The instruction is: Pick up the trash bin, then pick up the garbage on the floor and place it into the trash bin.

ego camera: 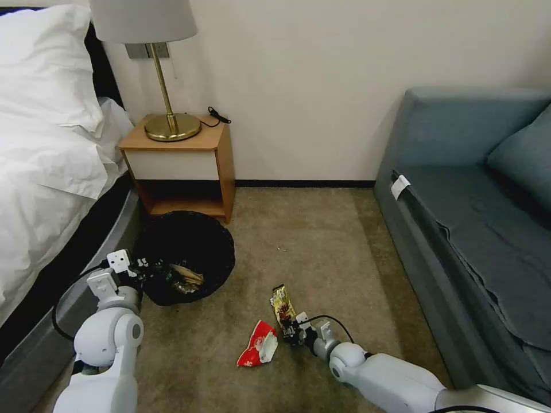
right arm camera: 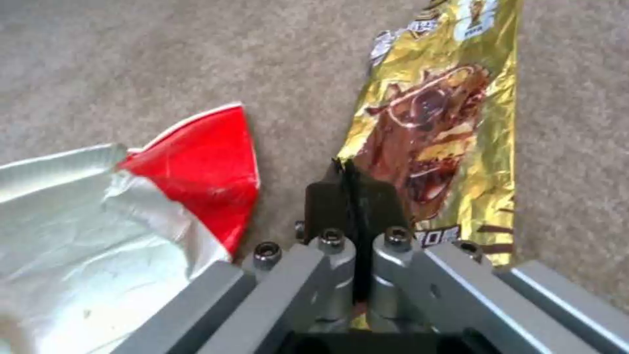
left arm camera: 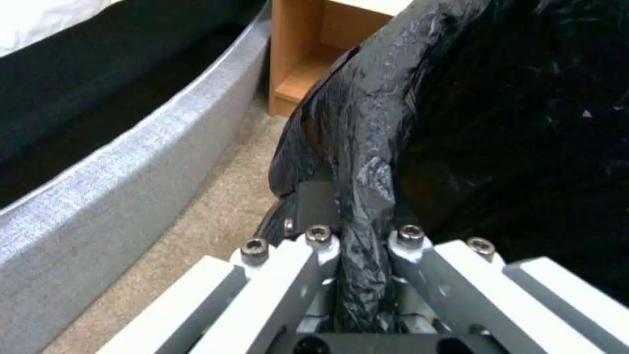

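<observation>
Right gripper (right arm camera: 354,196) clenched over gold wrapper, long axis running away; left gripper (left arm camera: 360,231) grasps trash bin (ego camera: 186,255) liner, up-left

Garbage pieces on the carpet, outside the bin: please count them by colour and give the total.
Red-and-white wrapper: 1
Gold-and-brown snack wrapper, under the right gripper: 1
Total on the carpet: 2
</observation>
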